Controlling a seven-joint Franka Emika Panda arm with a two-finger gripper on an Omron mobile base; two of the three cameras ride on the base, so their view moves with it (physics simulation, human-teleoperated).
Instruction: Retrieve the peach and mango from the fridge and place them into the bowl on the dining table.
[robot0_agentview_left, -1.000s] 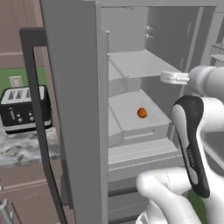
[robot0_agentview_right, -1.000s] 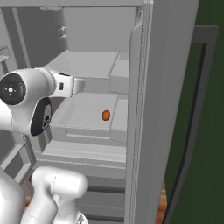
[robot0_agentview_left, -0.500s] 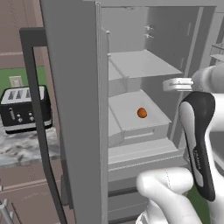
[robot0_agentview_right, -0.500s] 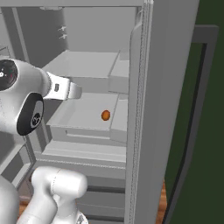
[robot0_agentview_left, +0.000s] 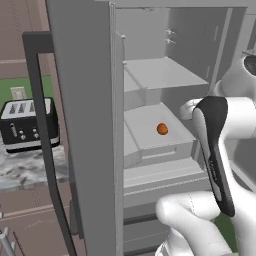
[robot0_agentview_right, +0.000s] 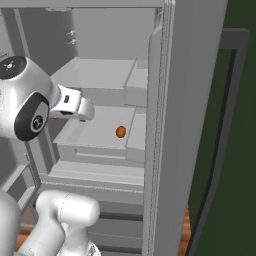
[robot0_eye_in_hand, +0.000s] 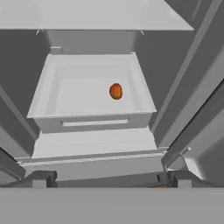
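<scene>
Hand view: hand (robot0_eye_in_hand: 109, 177) fingers apart, empty.
Fruit: orange piece (robot0_eye_in_hand: 115, 91) lay in fridge (robot0_agentview_left: 150, 75) drawer (robot0_eye_in_hand: 48, 87).

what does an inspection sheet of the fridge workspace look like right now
surface: fridge stands open; pale tray-like shelf inside, another shelf above it
job's things: one small orange fruit lies on the tray, right of its middle; peach or mango cannot be told
clutter: black toaster on the marbled counter left of the fridge
hand: hand open, empty, short of the tray and facing the fruit
cables: nothing seen
surroundings: brown cabinets, dark door handle
</scene>
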